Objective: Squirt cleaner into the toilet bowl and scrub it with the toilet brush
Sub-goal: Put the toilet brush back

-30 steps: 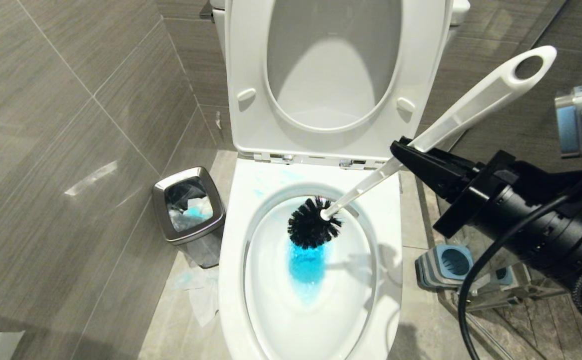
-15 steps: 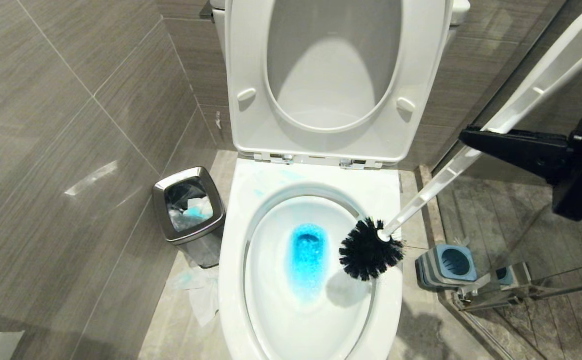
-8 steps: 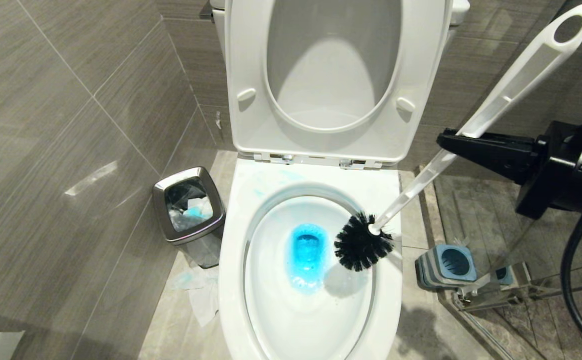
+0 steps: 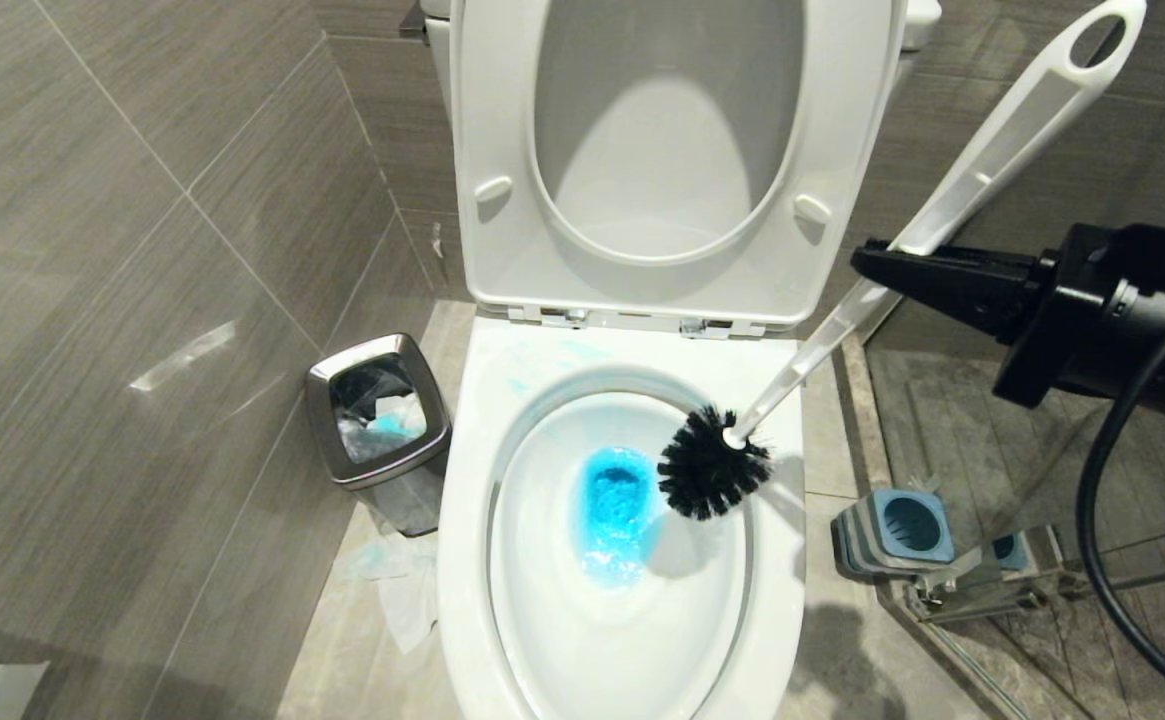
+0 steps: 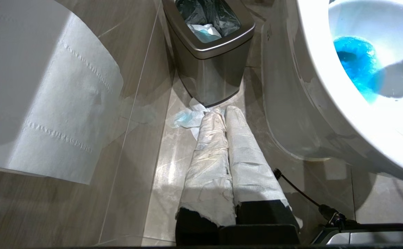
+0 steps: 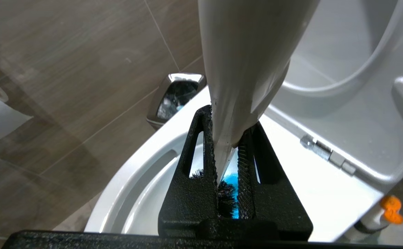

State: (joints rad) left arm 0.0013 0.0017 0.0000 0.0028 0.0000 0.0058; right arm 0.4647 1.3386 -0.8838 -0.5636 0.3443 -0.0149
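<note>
Nearest the robot, low by the floor, the left gripper (image 5: 222,145) hangs parked beside the base of the toilet bowl (image 4: 772,560). Its two paper-wrapped fingers (image 5: 208,159) are pressed together with nothing between them, pointing toward the steel bin (image 4: 378,410) and the blue-stained tissue (image 5: 187,119) on the tiles. A sheet of toilet paper (image 5: 49,97) hangs from the wall on that side.

Farther out on the robot's right, the right gripper (image 4: 877,262) is clamped on the white handle of the toilet brush (image 4: 982,170), roughly at mid-length, the jaws nearly together with the handle pinched flat between them. The handle's long axis slants from its looped end, high and to the right near the wall, down and leftward across the rim. The black bristle head (image 4: 712,475) sits over the right inner edge of the bowl, just beside the cleaner (image 4: 614,510), which pools bright blue at the drain. So the work lies below and to the left of the fingers, along the handle's own line, and only the right arm is placed to do it.

The empty brush holder (image 4: 897,530) stands on the floor right of the bowl. Beyond, the seat and lid (image 4: 502,150) stand raised against the tank.
</note>
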